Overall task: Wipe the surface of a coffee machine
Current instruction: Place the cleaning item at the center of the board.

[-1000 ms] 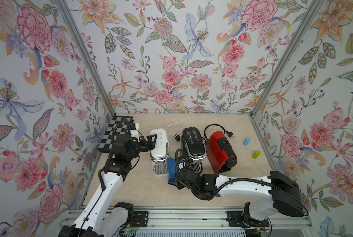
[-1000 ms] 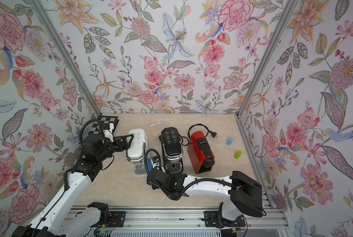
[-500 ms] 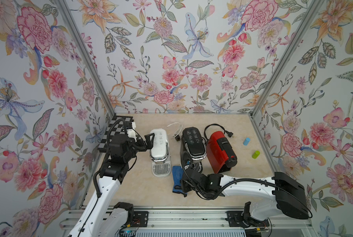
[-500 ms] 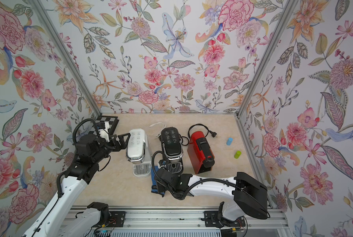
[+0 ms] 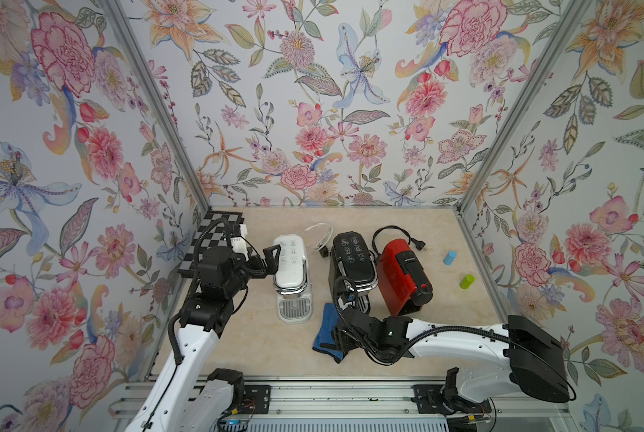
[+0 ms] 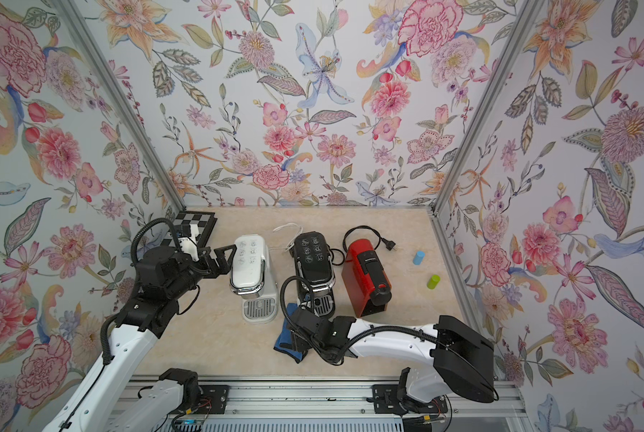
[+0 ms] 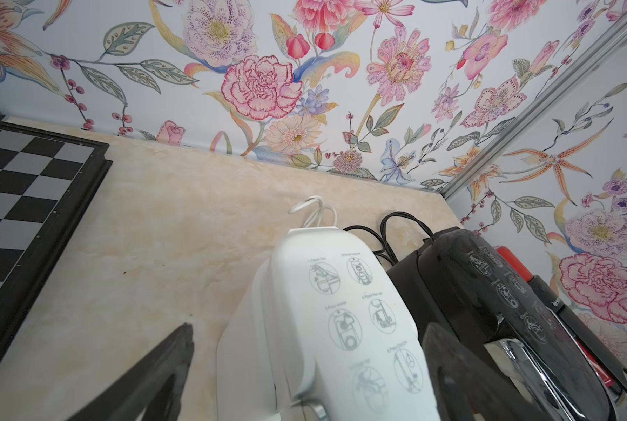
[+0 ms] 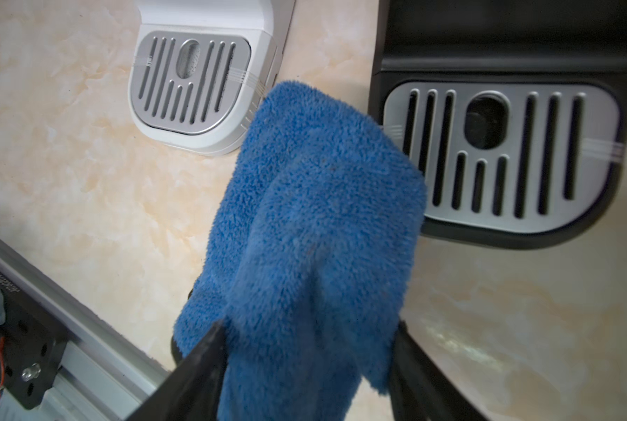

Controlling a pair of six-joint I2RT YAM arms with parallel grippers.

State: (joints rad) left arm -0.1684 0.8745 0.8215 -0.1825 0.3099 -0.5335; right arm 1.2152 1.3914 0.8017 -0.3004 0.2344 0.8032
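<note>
The blue cloth (image 8: 323,218) lies crumpled on the table (image 5: 260,336) at the foot of the black coffee machine (image 5: 352,262), one corner lapping over that machine's drip tray (image 8: 501,156). The right gripper (image 8: 308,330) straddles the cloth's near end. Its fingers are spread, one on each flank of the pile, which bulges between them unsqueezed.

A second ago this gripper was clamped on the cloth and held it further left, in the gap between the white and black machines. It has since let go and sunk back toward the front rail, and the cloth has slumped onto the table.

The cloth is thick, fuzzy terry, folded into a soft lump. The black machine is glossy, rounded plastic with a chrome band, and its tray is a slotted metal grille.

Beside the black machine, away from the red coffee machine (image 5: 403,276), stands the white coffee machine (image 5: 290,269), smooth and rounded with printed pictograms on its lid. The left gripper (image 7: 309,330) hangs wide open, its fingers to either side of that lid.
</note>
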